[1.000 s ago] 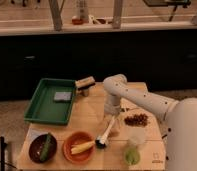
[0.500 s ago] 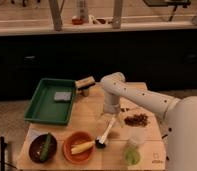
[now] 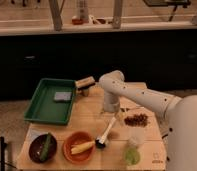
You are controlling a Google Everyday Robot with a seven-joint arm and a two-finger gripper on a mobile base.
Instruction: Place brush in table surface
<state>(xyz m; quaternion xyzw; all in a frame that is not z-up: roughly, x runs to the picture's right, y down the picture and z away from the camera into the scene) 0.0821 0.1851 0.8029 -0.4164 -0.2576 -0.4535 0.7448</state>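
Over the last second the arm has drawn back a little and the hand (image 3: 110,109) has lifted off the brush (image 3: 108,131); its fingers are spread, pinching nothing. The brush lies flat on the counter (image 3: 92,117), its black bristle head just beside the right rim of the orange bowl (image 3: 72,137) and its handle slanting away from the bowl toward the hand, which hangs beyond the bowl over the handle's far tip. We judge the placing done, only the retreat left. Handle: slim, straight white stick. Head: small dark tuft. Counter: pale planked wood, flat. Bowl: round, shallow.
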